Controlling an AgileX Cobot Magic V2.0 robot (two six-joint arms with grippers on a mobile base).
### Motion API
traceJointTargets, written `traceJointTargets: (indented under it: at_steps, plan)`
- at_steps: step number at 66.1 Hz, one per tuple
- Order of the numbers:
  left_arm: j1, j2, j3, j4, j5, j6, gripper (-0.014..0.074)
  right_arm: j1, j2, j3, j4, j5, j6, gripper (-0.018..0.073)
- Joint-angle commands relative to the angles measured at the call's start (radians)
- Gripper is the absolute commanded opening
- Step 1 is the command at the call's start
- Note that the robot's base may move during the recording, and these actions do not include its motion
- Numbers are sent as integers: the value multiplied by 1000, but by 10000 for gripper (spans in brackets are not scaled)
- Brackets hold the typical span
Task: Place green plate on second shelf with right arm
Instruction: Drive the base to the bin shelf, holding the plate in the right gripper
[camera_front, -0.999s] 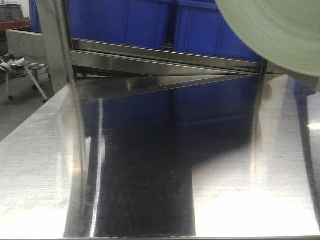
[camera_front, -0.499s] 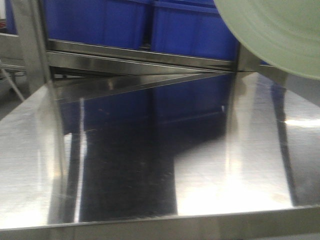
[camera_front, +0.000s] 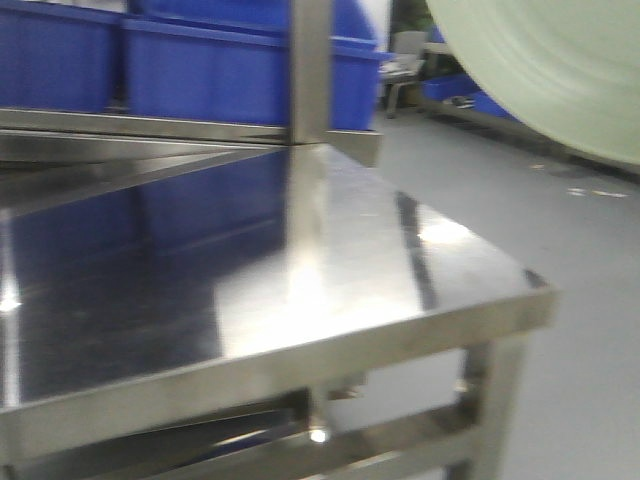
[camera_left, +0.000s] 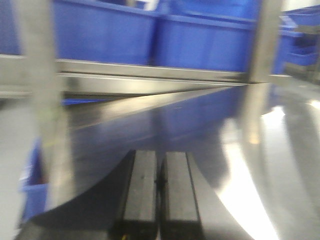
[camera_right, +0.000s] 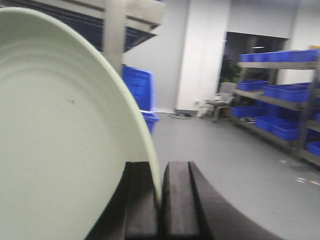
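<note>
One edge of green plate (camera_right: 60, 135) pinched in right tool (camera_right: 161, 175); left tool (camera_left: 160, 165) seemingly closed, blurred

Mirror-like steel worktop (camera_front: 350, 260), near right corner in view, second shelf (camera_front: 150, 127) rail along its far edge, blue bins (camera_front: 200, 70) side by side on the shelf

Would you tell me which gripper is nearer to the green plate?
Right. The right gripper is shut on the green plate at its rim; the left gripper is shut and empty above the steel tabletop, with no plate in its view.
</note>
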Motion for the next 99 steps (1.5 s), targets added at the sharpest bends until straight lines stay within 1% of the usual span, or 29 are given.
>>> traceJointTargets:
  at_steps: [1, 99]
  plan:
    - [-2, -17, 41, -3, -86, -3, 130, 0, 16, -33, 0, -109, 3, 25]
    - [-2, -17, 41, -3, -86, -3, 130, 0, 16, -33, 0, -109, 3, 25]
